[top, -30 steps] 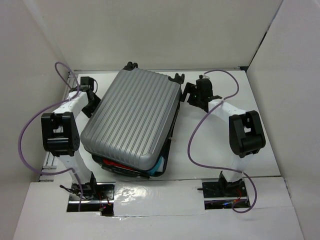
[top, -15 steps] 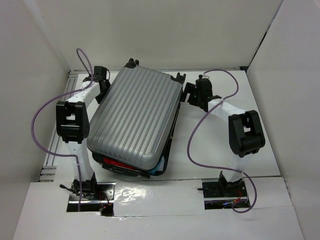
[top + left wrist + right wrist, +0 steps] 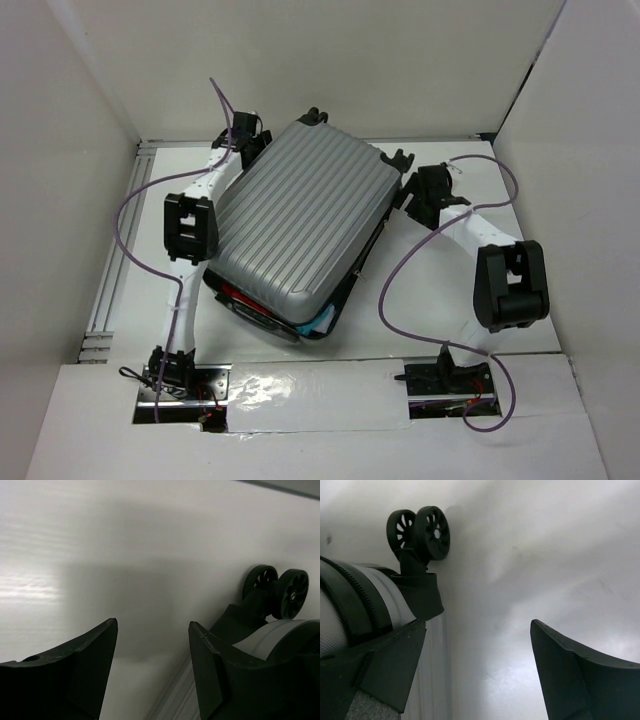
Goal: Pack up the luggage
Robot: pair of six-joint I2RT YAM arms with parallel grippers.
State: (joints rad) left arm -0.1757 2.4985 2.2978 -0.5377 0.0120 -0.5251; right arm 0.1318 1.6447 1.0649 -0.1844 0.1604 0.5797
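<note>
Having turned clockwise, the luggage (image 3: 300, 230) lies between spread left pincer (image 3: 152, 626) and spread right pincer (image 3: 477, 625).

White table (image 3: 430, 285); ribbed silver luggage (image 3: 300, 230) lies flat, angled.

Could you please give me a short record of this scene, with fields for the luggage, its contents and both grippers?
luggage: silver ribbed suitcase, lying flat on the table, lid down but not fully shut at the near edge
showing in the gap: red item and light blue item
left gripper: open, empty, beside the far-left wheels
right gripper: open, empty, beside the far-right wheels
</note>
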